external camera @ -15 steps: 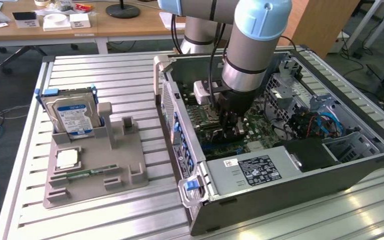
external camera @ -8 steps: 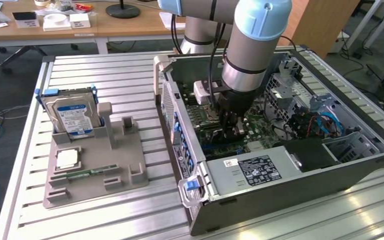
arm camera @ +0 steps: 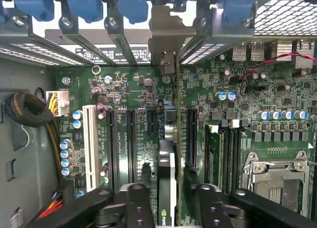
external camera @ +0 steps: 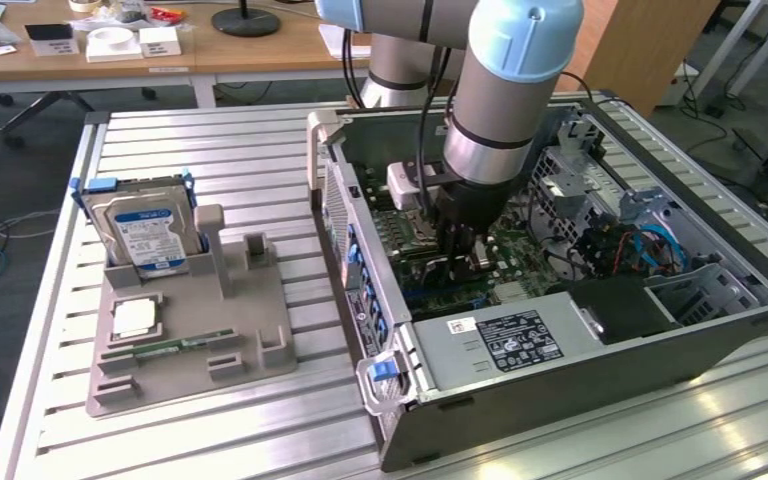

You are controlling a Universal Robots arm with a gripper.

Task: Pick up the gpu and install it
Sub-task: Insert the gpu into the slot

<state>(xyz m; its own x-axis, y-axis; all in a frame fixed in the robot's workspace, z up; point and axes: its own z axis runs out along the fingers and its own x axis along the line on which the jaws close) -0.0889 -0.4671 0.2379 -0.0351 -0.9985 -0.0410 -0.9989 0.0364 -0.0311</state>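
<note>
Right now your tool [arm camera: 166, 200] is hanging inside the open computer case [external camera: 704, 330], its fingers [arm camera: 131, 203] standing slightly apart on either side of the gpu [arm camera: 168, 168] without clearly pinching it. You are seeing the gpu standing on edge in a motherboard [arm camera: 124, 89] slot, its bracket [arm camera: 166, 34] reaching the case's rear wall. Out on the table [external camera: 224, 140], the hard drive [external camera: 144, 235] is sitting upright in the gray holder [external camera: 244, 330].

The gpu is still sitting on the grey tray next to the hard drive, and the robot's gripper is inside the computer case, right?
Not quite. The wrist view shows the gpu standing on edge in a motherboard slot, between the gripper fingers. The gripper is indeed inside the computer case; the grey tray does hold the hard drive.
</note>
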